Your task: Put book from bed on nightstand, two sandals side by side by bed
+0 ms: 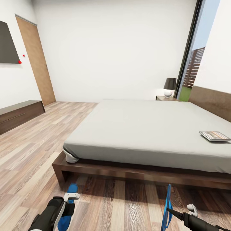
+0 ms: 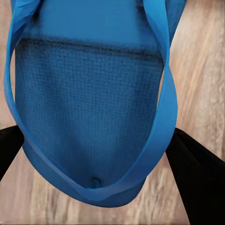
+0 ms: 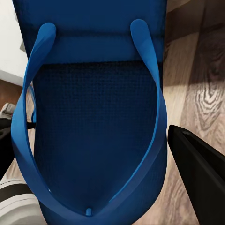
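The left claw [image 1: 71, 199] is closed on one blue sandal [image 1: 68, 208], which hangs flat over the wood floor [image 1: 32, 154] near the bed's [image 1: 144, 131] near-left corner; its dark fingers [image 2: 197, 178] flank the sole. The right claw [image 1: 179, 213] grips the second sandal [image 1: 167, 207], held on edge, upright, just before the bed frame. The book [image 1: 214, 135] lies on the mattress at the right, close to the near edge. A nightstand [image 1: 166, 98] with a lamp [image 1: 169, 87] stands at the far side. Open floor spreads left of the bed toward a low cabinet [image 1: 19, 115].
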